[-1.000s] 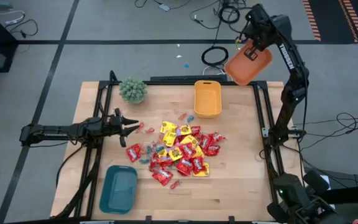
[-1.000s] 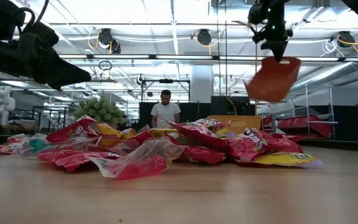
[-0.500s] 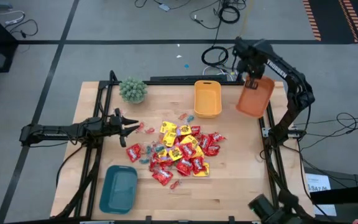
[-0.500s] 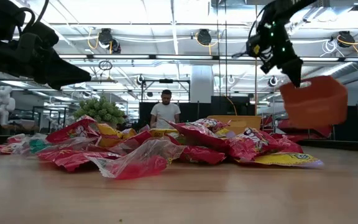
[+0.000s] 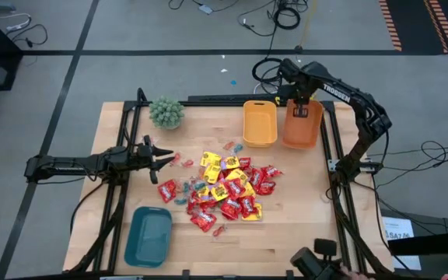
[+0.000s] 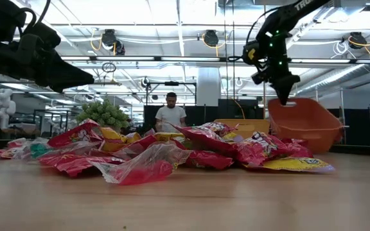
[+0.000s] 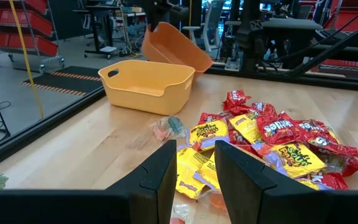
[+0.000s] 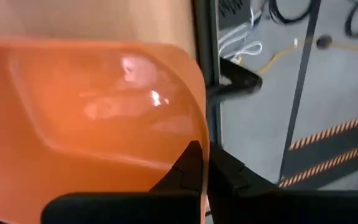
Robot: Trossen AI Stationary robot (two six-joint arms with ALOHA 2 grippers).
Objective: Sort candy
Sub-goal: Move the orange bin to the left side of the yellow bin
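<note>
The candy (image 5: pixel 224 190) lies in a loose heap near the middle of the wooden table (image 5: pixel 302 210): shiny red packets, yellow packets, and a few small pale blue and pink pieces strewn toward the heap's edges. The packets look light, crinkly and slick, with soft contents that would give under a pinch; my judgement is that each is best taken by a flat crimped end or across its narrow width, since the foil may slide and a neighbour may lift with it. The small twist-wrapped pieces seem harder to seize cleanly. The left gripper (image 5: pixel 164 158) hovers well above the table just beside the heap's left edge, its jaws partly spread and holding nothing. At the table's far side, the right gripper (image 5: pixel 301 102) pinches the rim of the orange bin (image 5: pixel 302 128), jaws pressed tight on the thin plastic wall; the bin sits tilted, next to the yellow bin (image 5: pixel 260 123). Both are smooth, rigid, round-cornered tubs. A teal bin (image 5: pixel 148 236) rests at the near left, and a green spiky plant (image 5: pixel 166 112) stands at the far left corner.
</note>
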